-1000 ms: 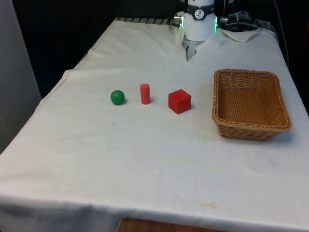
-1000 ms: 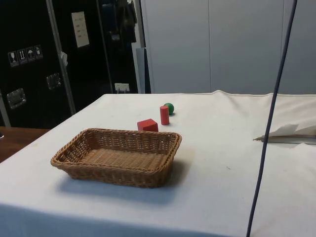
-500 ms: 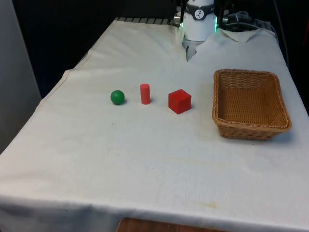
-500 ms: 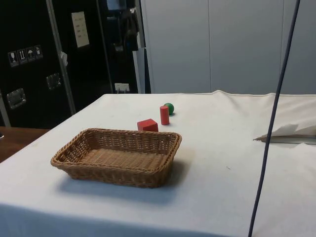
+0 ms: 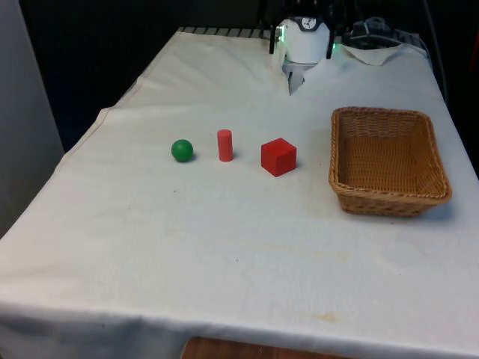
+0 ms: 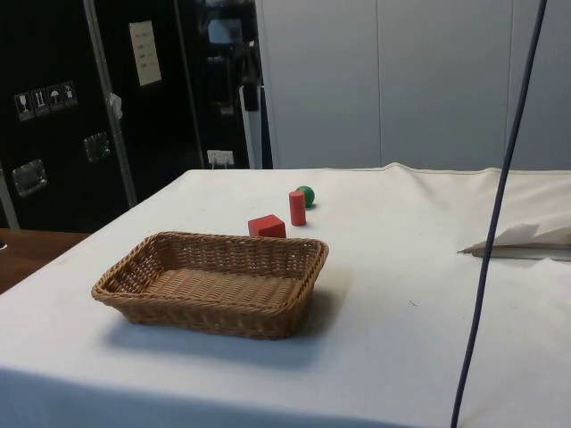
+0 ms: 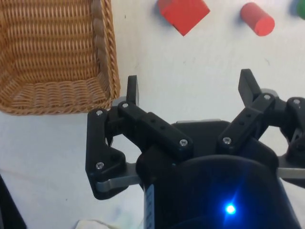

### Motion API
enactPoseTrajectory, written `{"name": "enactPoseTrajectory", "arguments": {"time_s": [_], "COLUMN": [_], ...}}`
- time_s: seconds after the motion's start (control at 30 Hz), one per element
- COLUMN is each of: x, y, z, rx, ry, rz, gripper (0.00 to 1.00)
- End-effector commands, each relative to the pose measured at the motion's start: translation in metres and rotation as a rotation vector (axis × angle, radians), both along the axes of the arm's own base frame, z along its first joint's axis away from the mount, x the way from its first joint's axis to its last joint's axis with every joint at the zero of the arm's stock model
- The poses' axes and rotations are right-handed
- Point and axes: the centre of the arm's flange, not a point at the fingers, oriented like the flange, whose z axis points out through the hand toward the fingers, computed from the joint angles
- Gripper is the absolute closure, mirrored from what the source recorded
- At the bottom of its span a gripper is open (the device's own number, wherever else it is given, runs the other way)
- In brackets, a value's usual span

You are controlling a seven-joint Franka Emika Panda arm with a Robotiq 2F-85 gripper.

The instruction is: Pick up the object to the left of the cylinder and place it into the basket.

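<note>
A green ball (image 5: 182, 150) lies on the white cloth, on the front view's left of an upright red cylinder (image 5: 224, 145). A red cube (image 5: 278, 156) sits on the cylinder's other side. The wicker basket (image 5: 389, 202) stands at the front view's right with nothing in it. In the side view the ball (image 6: 306, 195), cylinder (image 6: 297, 208) and cube (image 6: 268, 226) line up beyond the basket (image 6: 210, 308). My gripper (image 7: 189, 81) hangs high above the cloth, open, with nothing between its fingers. Below it, the wrist view takes in the basket wall (image 7: 105, 47), cube (image 7: 183, 14) and cylinder (image 7: 257, 19).
A dark cable (image 6: 500, 205) hangs down across the side view's right. A fold of white cloth (image 5: 299, 75) lies by the robot's base at the far end. The table edge drops off at the front view's left.
The arm at the far end has shifted a little and the hanging cable has swung slightly. The ball, cylinder, cube and basket have not moved.
</note>
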Motion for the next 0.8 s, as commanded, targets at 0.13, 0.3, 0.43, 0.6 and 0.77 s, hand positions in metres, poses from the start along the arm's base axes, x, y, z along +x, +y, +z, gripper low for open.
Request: {"name": "enactPoseTrajectory", "arguments": {"time_s": [0.13, 0.3, 0.43, 0.6, 0.77], "x": [-0.001, -0.003, -0.002, -0.002, -0.002], "y": [-0.003, -0.004, -0.006, -0.005, -0.005], "z": [-0.011, -0.021, -0.028, -0.030, -0.033], "rx": [-0.007, -0.006, -0.013, -0.010, -0.011], "ry": [-0.029, -0.035, -0.063, -0.057, -0.064], "rz": [0.000, -0.001, 0.000, 0.001, 0.000], "gripper": [0.00, 0.00, 0.00, 0.00, 0.00]}}
